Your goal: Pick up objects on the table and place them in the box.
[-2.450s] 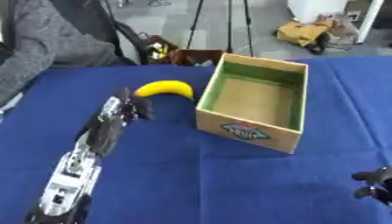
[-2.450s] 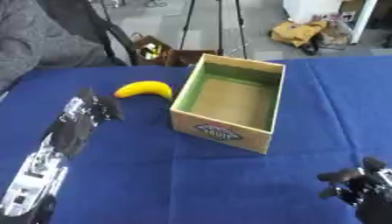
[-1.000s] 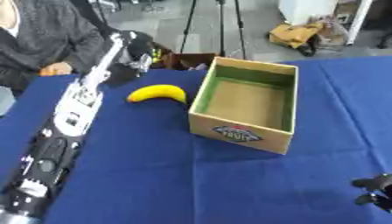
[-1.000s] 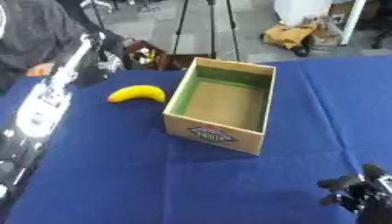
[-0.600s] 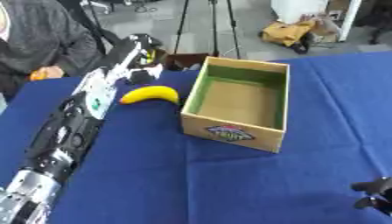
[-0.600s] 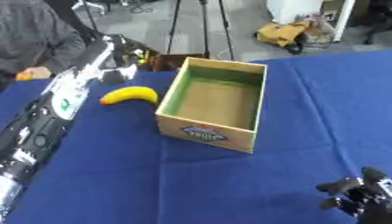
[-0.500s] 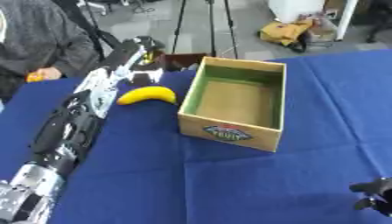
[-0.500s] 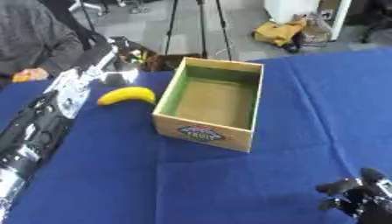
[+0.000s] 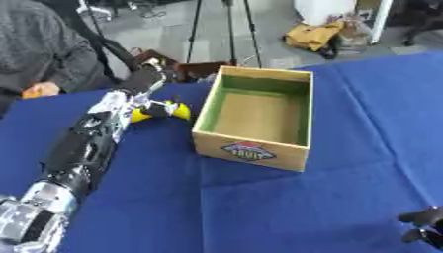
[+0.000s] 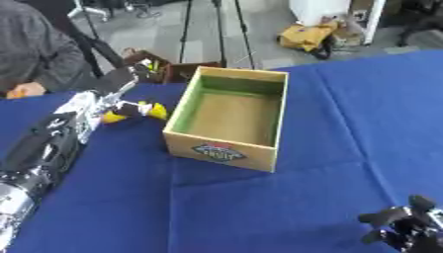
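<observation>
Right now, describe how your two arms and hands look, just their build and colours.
The left arm is a long, jointed limb with black casings and silver metal at the joints and near the shoulder, ending in a black left hand. Of the right side only the right hand shows at the lower right corner: black, with stubby rounded fingers. No cables or markings can be made out.

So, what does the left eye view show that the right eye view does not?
Only the left eye view shows a broad strip of blue table to the left of the left arm. Only the right eye view shows most of the right hand, open near the lower right corner; the left eye view catches just its edge. Both show the cardboard box, empty, and the left hand curled round the banana beside it.
</observation>
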Motion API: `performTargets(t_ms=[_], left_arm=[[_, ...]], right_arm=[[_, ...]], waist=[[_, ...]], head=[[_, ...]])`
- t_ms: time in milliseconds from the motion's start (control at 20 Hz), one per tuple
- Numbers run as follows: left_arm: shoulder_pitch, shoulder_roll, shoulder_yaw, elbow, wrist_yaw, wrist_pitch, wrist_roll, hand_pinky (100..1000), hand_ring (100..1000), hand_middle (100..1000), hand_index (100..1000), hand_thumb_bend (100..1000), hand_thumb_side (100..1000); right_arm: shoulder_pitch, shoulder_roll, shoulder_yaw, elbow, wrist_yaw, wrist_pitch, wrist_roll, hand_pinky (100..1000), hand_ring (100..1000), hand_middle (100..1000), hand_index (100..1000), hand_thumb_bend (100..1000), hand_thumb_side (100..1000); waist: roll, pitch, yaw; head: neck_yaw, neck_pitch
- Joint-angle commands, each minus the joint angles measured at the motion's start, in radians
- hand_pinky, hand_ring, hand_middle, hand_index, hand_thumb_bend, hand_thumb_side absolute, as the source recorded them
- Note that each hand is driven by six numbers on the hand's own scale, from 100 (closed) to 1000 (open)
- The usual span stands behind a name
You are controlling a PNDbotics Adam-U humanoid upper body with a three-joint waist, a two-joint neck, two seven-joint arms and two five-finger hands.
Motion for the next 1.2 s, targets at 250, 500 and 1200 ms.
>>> performTargets(t_ms=[250, 500, 1200], left_arm=[[-0.011, 0.052, 0.019, 0.017, -0.005, 0.018, -0.024, 804, 739, 732, 842, 175, 132], [-0.004, 0.054, 0.02, 0.023, 0.0, 0.057, -0.006, 802, 738, 734, 845, 178, 133], [0.01, 0.052, 0.016, 0.047, -0.001, 0.09, -0.035, 804, 731, 731, 851, 185, 150]], right_arm=[[-0.008, -0.02, -0.001, -0.021, 0.002, -0.003, 0.004, 524, 691, 474, 528, 100, 925], [-0.008, -0.019, -0.001, -0.021, 0.002, -0.004, 0.005, 524, 691, 475, 528, 100, 924], [-0.025, -0.041, 0.002, -0.035, -0.009, -0.007, 0.012, 524, 695, 476, 528, 100, 915]], waist=[[-0.006, -0.01, 0.003], [-0.007, -0.008, 0.007], [-0.004, -0.004, 0.015]], head=[[0.001, -0.016], [-0.001, -0.018], [-0.004, -0.025]])
